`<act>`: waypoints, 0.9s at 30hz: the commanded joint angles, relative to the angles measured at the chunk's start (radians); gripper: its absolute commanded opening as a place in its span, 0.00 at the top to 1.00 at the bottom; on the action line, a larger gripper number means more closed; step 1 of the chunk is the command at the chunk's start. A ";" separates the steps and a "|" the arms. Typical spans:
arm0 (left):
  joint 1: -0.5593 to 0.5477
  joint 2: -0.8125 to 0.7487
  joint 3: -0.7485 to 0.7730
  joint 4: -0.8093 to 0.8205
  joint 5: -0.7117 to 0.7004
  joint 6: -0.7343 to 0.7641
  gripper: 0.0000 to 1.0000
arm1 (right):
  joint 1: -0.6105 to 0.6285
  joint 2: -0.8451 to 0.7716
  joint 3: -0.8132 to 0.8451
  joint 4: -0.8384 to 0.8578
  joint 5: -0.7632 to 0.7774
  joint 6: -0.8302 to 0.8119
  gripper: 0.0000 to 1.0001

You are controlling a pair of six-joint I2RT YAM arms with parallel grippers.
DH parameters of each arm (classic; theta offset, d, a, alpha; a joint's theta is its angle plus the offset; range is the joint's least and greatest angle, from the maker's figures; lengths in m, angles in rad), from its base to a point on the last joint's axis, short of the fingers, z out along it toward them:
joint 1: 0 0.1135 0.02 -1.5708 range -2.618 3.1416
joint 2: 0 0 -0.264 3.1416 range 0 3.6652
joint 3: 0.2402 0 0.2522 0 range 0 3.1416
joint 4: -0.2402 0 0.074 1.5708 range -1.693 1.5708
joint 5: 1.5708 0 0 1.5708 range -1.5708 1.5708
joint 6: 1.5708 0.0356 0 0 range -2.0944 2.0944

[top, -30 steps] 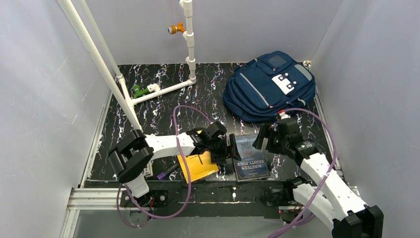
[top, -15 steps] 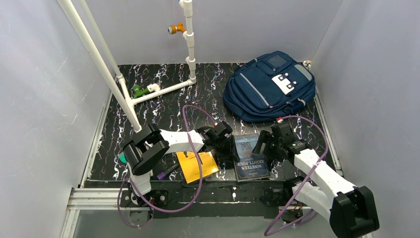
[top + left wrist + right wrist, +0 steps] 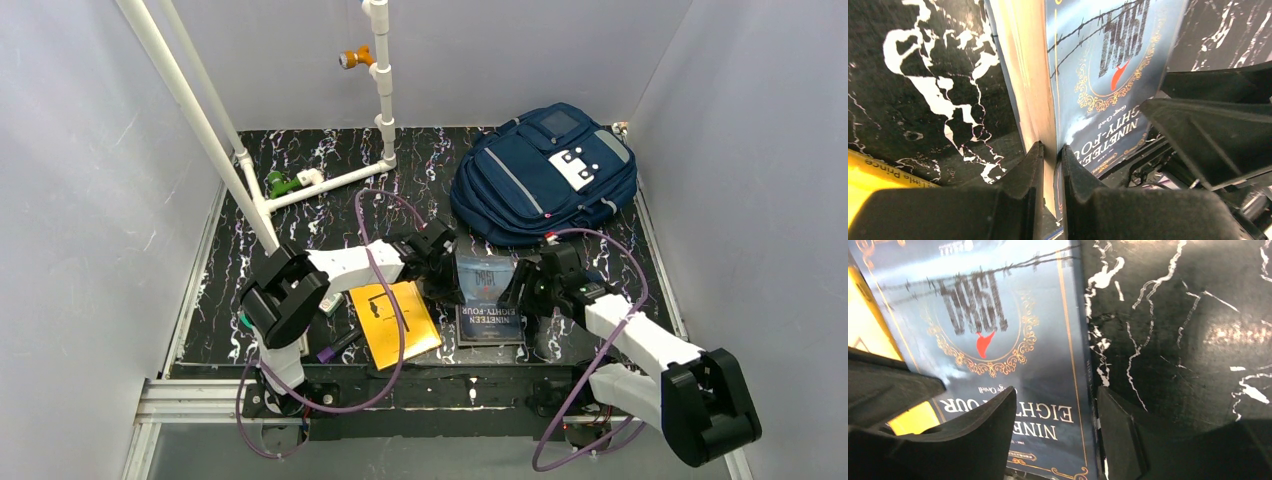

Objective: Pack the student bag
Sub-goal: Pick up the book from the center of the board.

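The student bag [image 3: 545, 175], navy with grey stripes and a white patch, lies at the back right of the table. A blue book titled Nineteen Eighty-Four [image 3: 488, 300] lies in front of it. My left gripper [image 3: 447, 285] is shut on the book's left edge; the wrist view shows both fingers [image 3: 1028, 165] pinching cover and pages [image 3: 1050, 147]. My right gripper [image 3: 515, 290] is open at the book's right edge [image 3: 1055, 395]. One of its fingers is over the cover [image 3: 998, 340] and the other is just beyond the edge, above the table.
A yellow book [image 3: 395, 322] lies left of the blue one, near the left arm. A white pipe frame [image 3: 330, 180] with a green fitting [image 3: 280, 184] stands at the back left. Purple cables loop over both arms. Grey walls enclose the table.
My left gripper has closed on the blue book's left edge. The book has shifted left and towards the bag. My right gripper followed and its jaws narrowed.
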 commanded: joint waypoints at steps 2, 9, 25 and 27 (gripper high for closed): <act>0.088 -0.062 0.108 -0.116 0.070 0.098 1.00 | 0.107 0.040 0.180 -0.190 0.099 -0.210 0.24; 0.197 -0.065 0.122 -0.138 0.238 0.111 1.00 | 0.461 0.023 0.297 -0.181 0.389 -0.314 0.10; 0.264 -0.058 0.103 -0.118 0.421 0.044 1.00 | 1.049 0.456 0.441 -0.101 1.237 -0.497 0.21; 0.265 -0.064 0.099 -0.117 0.424 0.038 1.00 | 1.049 0.521 0.465 -0.142 1.322 -0.451 0.33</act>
